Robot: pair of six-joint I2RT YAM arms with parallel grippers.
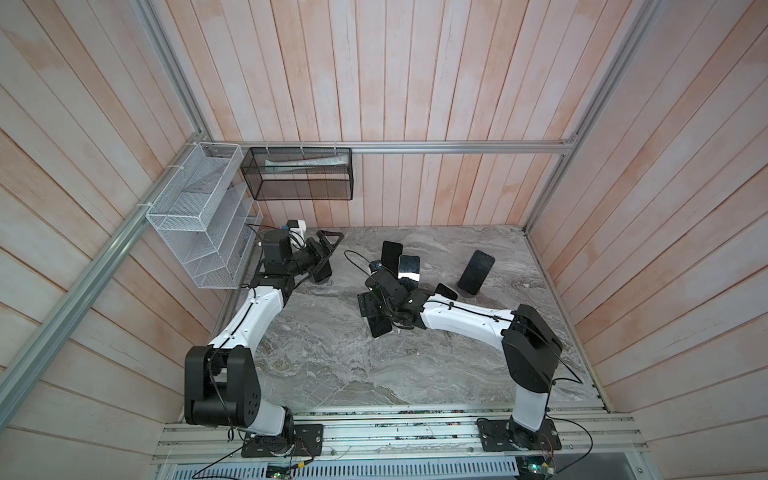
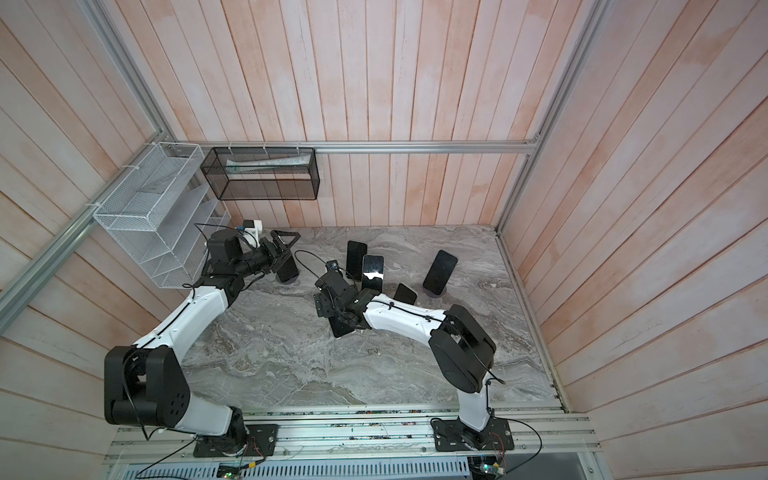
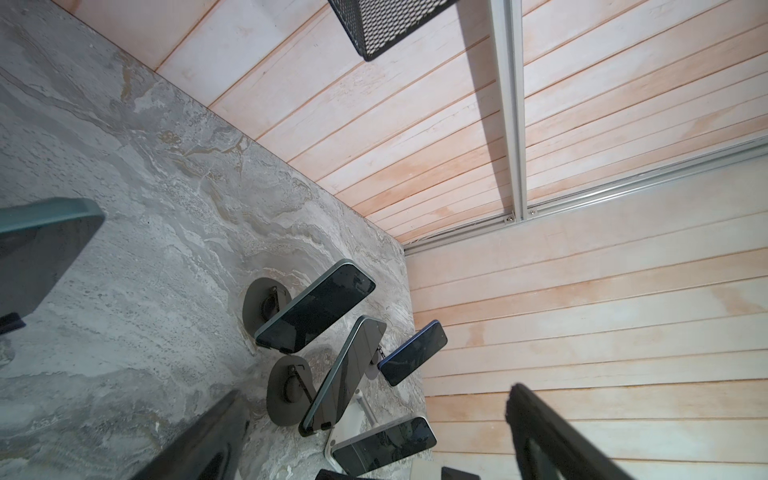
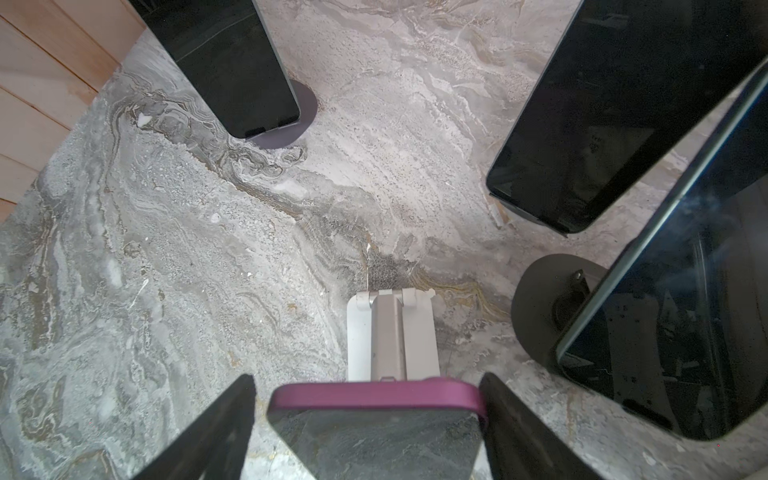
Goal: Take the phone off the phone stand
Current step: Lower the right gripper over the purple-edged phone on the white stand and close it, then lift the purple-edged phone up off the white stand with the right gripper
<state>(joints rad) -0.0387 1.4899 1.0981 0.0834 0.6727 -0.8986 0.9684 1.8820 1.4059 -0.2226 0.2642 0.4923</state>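
Observation:
A phone in a purple case [image 4: 374,432] leans on a white folding phone stand [image 4: 392,332] at mid-table. My right gripper [image 4: 368,386] straddles the phone's top end with its jaws open. One finger [image 4: 511,415] touches the phone's edge, and a narrow gap shows at the other finger [image 4: 224,419]. In both top views this gripper [image 1: 374,309] [image 2: 332,309] hangs over that dark phone [image 1: 380,326]. My left gripper [image 1: 326,253] [image 3: 376,392] is open and empty at the back left. It sits above another phone [image 1: 322,272] on a round stand.
Several more dark phones on stands crowd behind the right gripper [image 1: 391,255] [image 1: 409,268] [image 1: 446,291] [image 1: 476,272]. A white wire rack [image 1: 195,216] and a black mesh basket [image 1: 299,174] hang on the back-left walls. Wooden walls enclose the marble tabletop [image 1: 332,365].

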